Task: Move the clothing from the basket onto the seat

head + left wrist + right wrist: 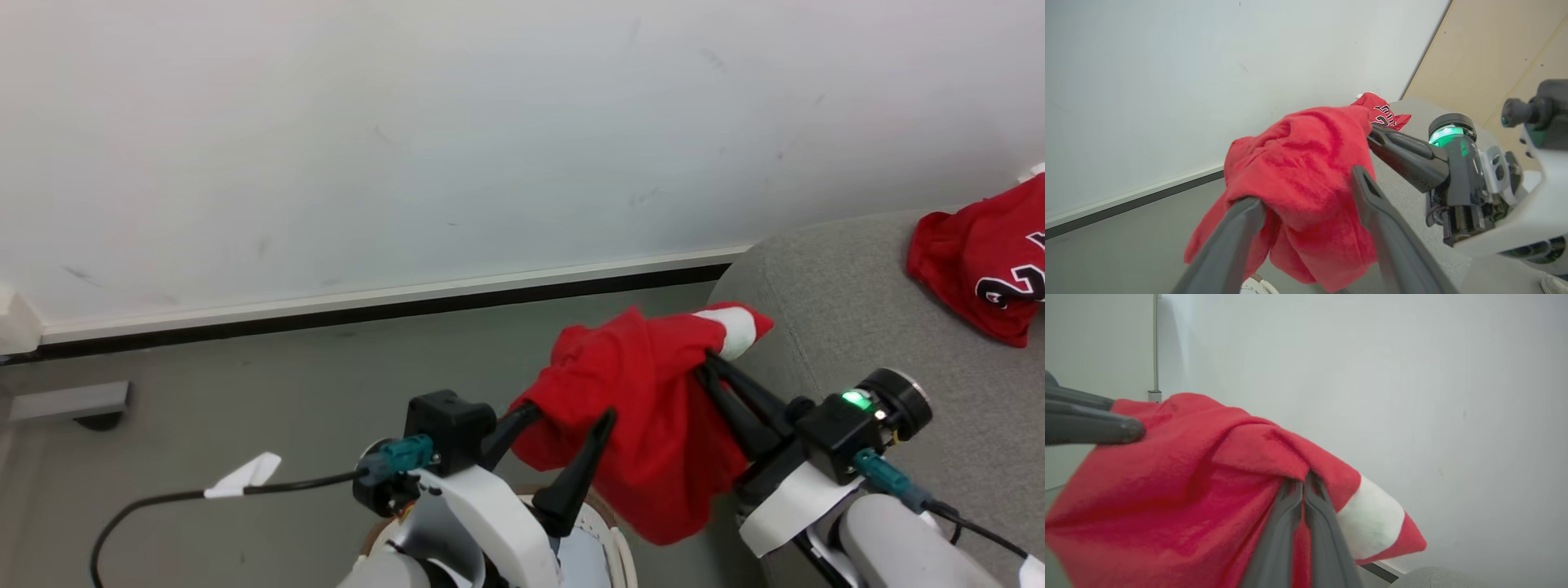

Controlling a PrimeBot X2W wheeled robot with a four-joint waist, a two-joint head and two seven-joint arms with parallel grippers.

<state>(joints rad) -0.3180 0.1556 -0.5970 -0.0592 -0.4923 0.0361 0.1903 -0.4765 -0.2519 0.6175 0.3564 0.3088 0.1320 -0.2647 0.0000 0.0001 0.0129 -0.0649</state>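
Head view: your right gripper (706, 363) pinches the red garment (645, 408) at centre, above the basket (611, 535) at 6 o'clock; your left gripper (569, 416) stands open, cloth draped over one finger. Swing toward the seat (857, 310) at 3 o'clock and that fold may snag, pulling it loose.

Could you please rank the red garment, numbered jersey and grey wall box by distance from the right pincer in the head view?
1. Red garment, clamped in the right pincer.
2. Jersey, on the sofa, right.
3. Grey box, far left.
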